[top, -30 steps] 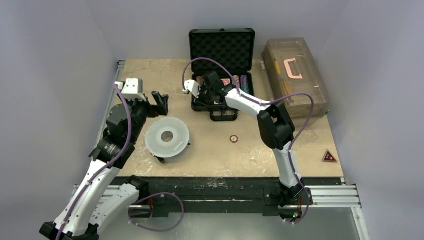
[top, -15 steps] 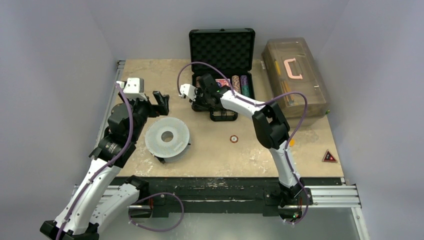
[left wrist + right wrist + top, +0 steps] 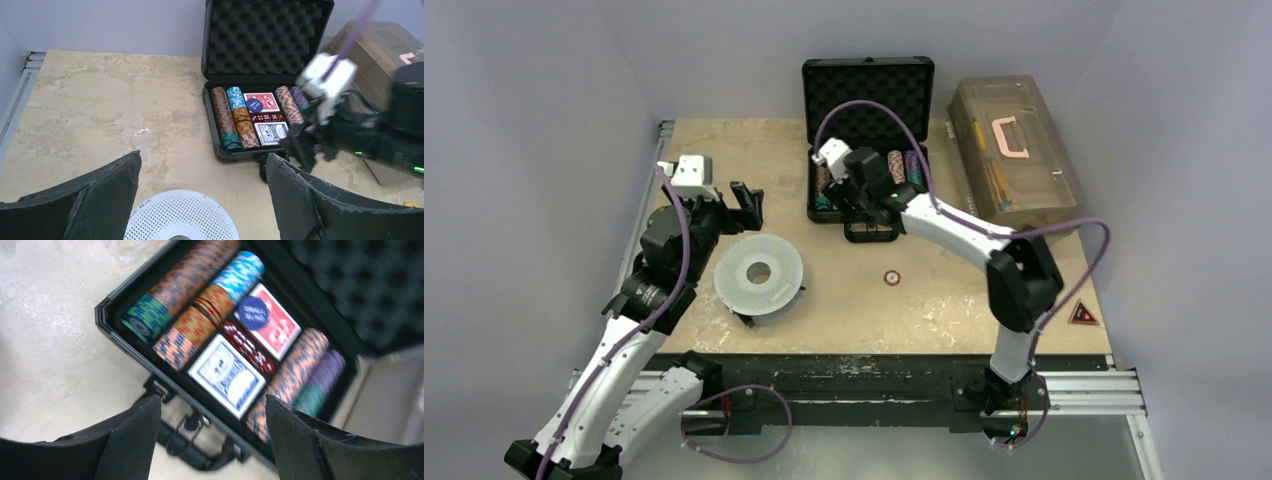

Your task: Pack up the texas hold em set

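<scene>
The texas hold em set's black briefcase (image 3: 867,95) stands open at the table's back, foam lid upright. Rows of coloured chips (image 3: 192,290) fill its tray, with a red deck (image 3: 272,327), a blue button (image 3: 252,313) lying on that deck, red dice (image 3: 247,347) and a blue-backed deck (image 3: 227,375). My right gripper (image 3: 212,402) hovers open and empty over the case's front rim and handle (image 3: 192,447); seen from above, the right gripper (image 3: 854,205) sits there too. My left gripper (image 3: 202,157) is open and empty, left of the case. One small round button (image 3: 891,277) lies loose on the table.
A large perforated white disc (image 3: 758,274) lies just below the left gripper (image 3: 746,207). A translucent brown toolbox (image 3: 1014,150) sits right of the case. A red triangle marker (image 3: 1082,314) is at the front right. A clear round piece (image 3: 145,139) lies left of the case.
My right gripper has gone from shut to open. Its arm swung from the case's left front to over the front rim, elbow moving right. The left arm has stayed still.
</scene>
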You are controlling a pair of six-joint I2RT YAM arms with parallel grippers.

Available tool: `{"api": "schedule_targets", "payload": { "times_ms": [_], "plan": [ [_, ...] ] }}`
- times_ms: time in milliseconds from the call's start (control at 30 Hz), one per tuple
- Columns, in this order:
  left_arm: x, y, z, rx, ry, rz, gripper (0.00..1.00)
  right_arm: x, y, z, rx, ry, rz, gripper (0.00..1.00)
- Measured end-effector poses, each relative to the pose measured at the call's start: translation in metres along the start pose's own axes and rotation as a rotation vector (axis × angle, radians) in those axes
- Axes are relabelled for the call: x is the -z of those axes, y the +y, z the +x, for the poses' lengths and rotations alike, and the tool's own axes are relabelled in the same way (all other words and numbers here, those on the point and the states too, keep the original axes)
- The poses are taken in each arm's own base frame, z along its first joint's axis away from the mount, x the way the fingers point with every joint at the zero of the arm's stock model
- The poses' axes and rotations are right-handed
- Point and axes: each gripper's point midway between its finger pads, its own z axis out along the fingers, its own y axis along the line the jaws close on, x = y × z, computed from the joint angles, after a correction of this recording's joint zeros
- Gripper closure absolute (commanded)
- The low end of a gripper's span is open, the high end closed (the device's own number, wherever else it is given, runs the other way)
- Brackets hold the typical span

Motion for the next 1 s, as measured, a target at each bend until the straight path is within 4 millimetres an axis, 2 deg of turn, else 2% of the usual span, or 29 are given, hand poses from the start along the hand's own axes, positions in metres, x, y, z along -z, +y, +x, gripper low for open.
{"api": "schedule_targets", "payload": {
  "times_ms": [100, 167, 200, 267, 433, 567, 667, 733, 867, 1000],
  "plan": [
    [-0.002, -0.002, 0.003, 0.012, 0.01, 0.007, 0.08, 0.05, -0.02, 0.002, -0.252, -0.021, 0.115, 0.17],
    [-0.005, -0.005, 0.007, 0.016, 0.027, 0.016, 0.08, 0.072, -0.02, 0.009, -0.425, -0.02, 0.139, 0.13],
    [-0.007, -0.006, 0.01, 0.015, 0.039, 0.023, 0.08, 0.076, -0.018, 0.015, -0.487, -0.007, 0.139, 0.13],
    [-0.011, -0.01, 0.016, 0.014, 0.068, 0.036, 0.08, 0.081, -0.004, 0.042, -0.602, 0.063, 0.127, 0.16],
    [-0.021, -0.019, 0.029, 0.022, 0.132, 0.068, 0.08, 0.079, 0.041, 0.136, -0.733, 0.379, 0.149, 0.16],
    [-0.024, -0.023, 0.036, 0.02, 0.172, 0.085, 0.08, 0.085, 0.058, 0.175, -0.768, 0.484, 0.166, 0.15],
    [-0.025, -0.026, 0.04, 0.018, 0.189, 0.095, 0.08, 0.086, 0.064, 0.182, -0.79, 0.5, 0.166, 0.18],
    [-0.025, -0.028, 0.041, 0.015, 0.198, 0.103, 0.08, 0.085, 0.066, 0.182, -0.809, 0.499, 0.164, 0.24],
    [-0.025, -0.032, 0.042, 0.012, 0.207, 0.116, 0.08, 0.083, 0.072, 0.184, -0.841, 0.498, 0.149, 0.41],
    [-0.026, -0.034, 0.042, 0.012, 0.214, 0.12, 0.08, 0.081, 0.079, 0.194, -0.852, 0.527, 0.151, 0.44]
  ]
}}
